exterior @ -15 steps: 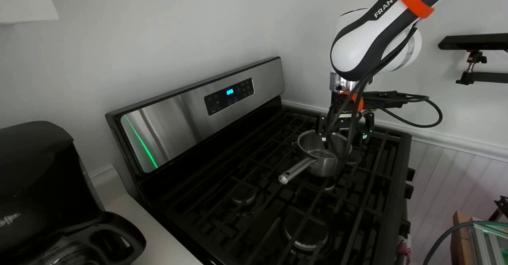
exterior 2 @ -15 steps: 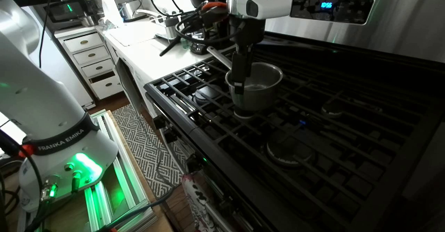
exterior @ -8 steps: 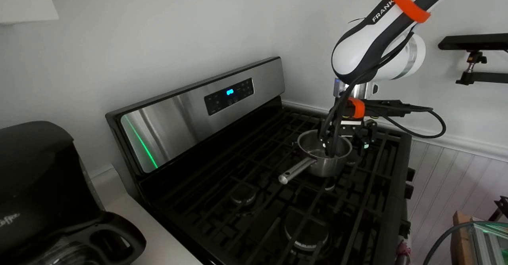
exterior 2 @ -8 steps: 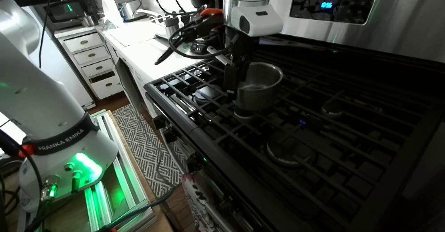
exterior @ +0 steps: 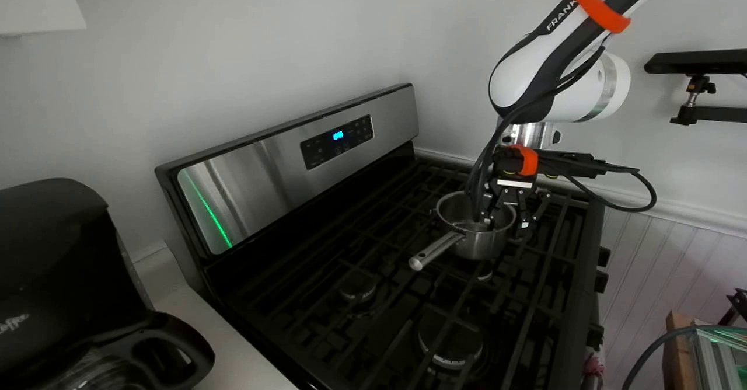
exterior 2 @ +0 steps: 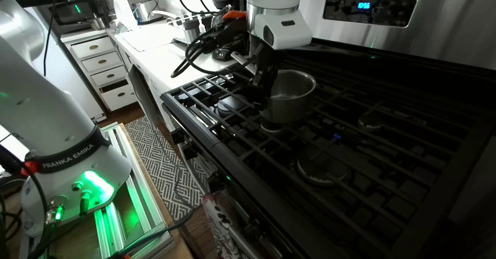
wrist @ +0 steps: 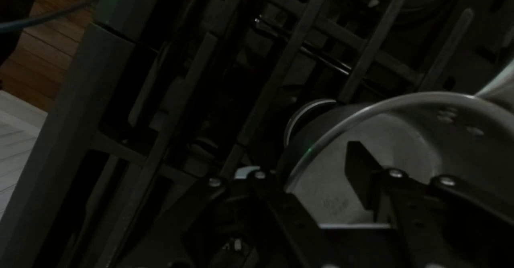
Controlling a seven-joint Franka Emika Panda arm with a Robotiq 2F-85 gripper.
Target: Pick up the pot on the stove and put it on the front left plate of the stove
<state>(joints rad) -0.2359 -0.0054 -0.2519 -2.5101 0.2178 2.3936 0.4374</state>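
Observation:
The shiny steel pot (exterior: 475,244) stands upright near the middle of the black stove (exterior 2: 248,150), its handle (exterior: 435,251) pointing to the left. My gripper (exterior: 506,223) straddles the pot's front rim. In the wrist view the gripper (wrist: 301,165) has one finger inside the pot (wrist: 385,147) and the other outside it. A gap shows between the inner finger (wrist: 361,167) and the rim; whether the outer one touches the wall is hidden. The front left plate (exterior: 449,343) lies bare under grate bars, and that plate (exterior 2: 231,104) also shows in an exterior view.
Behind the stove rises the steel back panel (exterior: 251,191) with its blue display. A black coffee maker (exterior: 52,273) stands on the left counter (exterior 2: 170,69). Knobs (exterior 2: 190,150) and a patterned towel (exterior 2: 223,228) are along the stove's front. Loose cables (exterior: 636,191) hang off the wrist.
My gripper has come down and shifted toward the stove's front, from above the pot to astride its front rim. Its fingers have drawn closer together. The pot has barely moved, if at all.

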